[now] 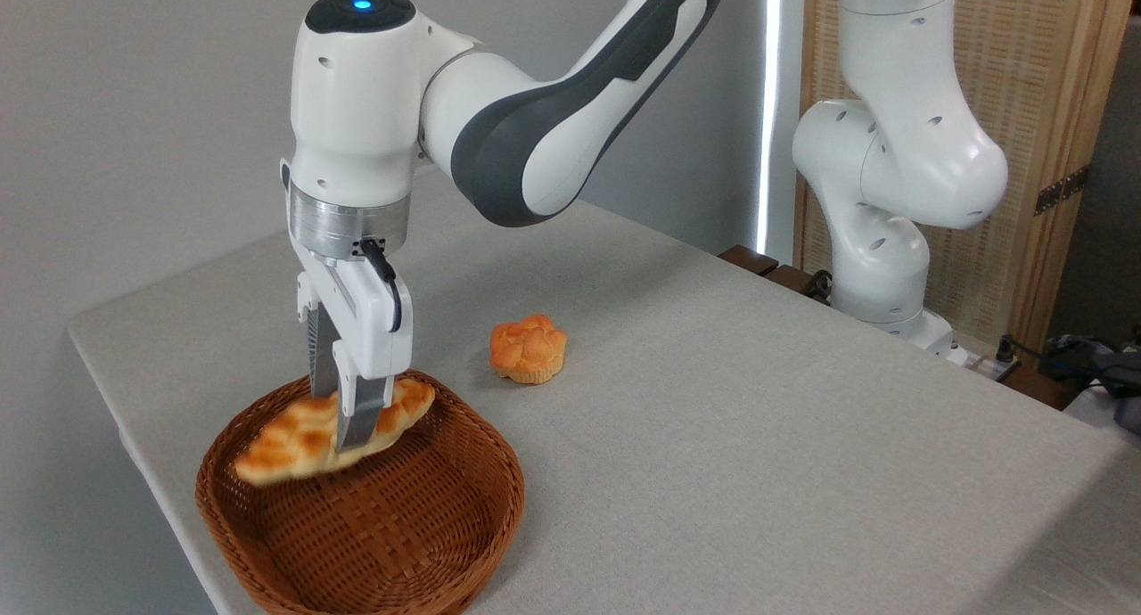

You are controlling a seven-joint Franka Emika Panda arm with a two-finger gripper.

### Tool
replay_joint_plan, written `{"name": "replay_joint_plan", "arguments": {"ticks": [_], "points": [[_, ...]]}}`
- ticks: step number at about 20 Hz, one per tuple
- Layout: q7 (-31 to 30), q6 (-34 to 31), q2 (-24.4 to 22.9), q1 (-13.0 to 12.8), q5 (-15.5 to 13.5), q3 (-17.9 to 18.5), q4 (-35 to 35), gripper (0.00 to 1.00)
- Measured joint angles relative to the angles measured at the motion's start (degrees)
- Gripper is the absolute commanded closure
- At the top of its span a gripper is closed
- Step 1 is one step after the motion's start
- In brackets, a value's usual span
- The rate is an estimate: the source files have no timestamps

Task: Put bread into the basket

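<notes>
A broad table (713, 437) covered in pale grey cloth fills most of the view, its near-left corner rounded and its far edge running toward a slatted wooden screen (1025, 107) at the right. The white and grey Panda arm (553, 107) reaches in from the upper right, its base column standing at the table's far right edge, and its wrist points straight down over the left part of the table, a blue light glowing on top of the last joint. Below it, near the front-left corner, sits the oval wicker basket (446, 544), reddish-brown, shallow, with a rolled rim. The gripper (343, 419) hangs over the basket's back-left part, its two fingers opening around the middle of the braided loaf (285, 446), one finger in front and one behind. The loaf is tilted, its right end higher and near the back rim, its left end lower and just inside the left rim; it appears to be clear of the basket floor. A small round orange bun (529, 348) lies on the cloth just behind and to the right of the basket, apart from it.
</notes>
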Motion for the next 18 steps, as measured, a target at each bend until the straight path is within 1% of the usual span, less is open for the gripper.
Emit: {"name": "replay_joint_plan", "arguments": {"ticks": [6,10,12,15,16,18], "points": [[-0.6,0.0,0.0,0.0,0.0,0.0,0.1,0.0],[-7.2,-0.1,-0.6,0.0,0.0,0.0,2.4,0.0],[-9.0,-1.0,-1.6,0.0,0.0,0.0,3.4,0.0],[-12.6,-5.6,-3.7,0.3,0.0,0.2,4.9,0.0],[-12.9,-8.2,-4.2,0.4,0.3,0.3,5.7,0.0],[-13.3,-15.6,-5.1,0.6,1.7,1.4,8.4,0.0]]}}
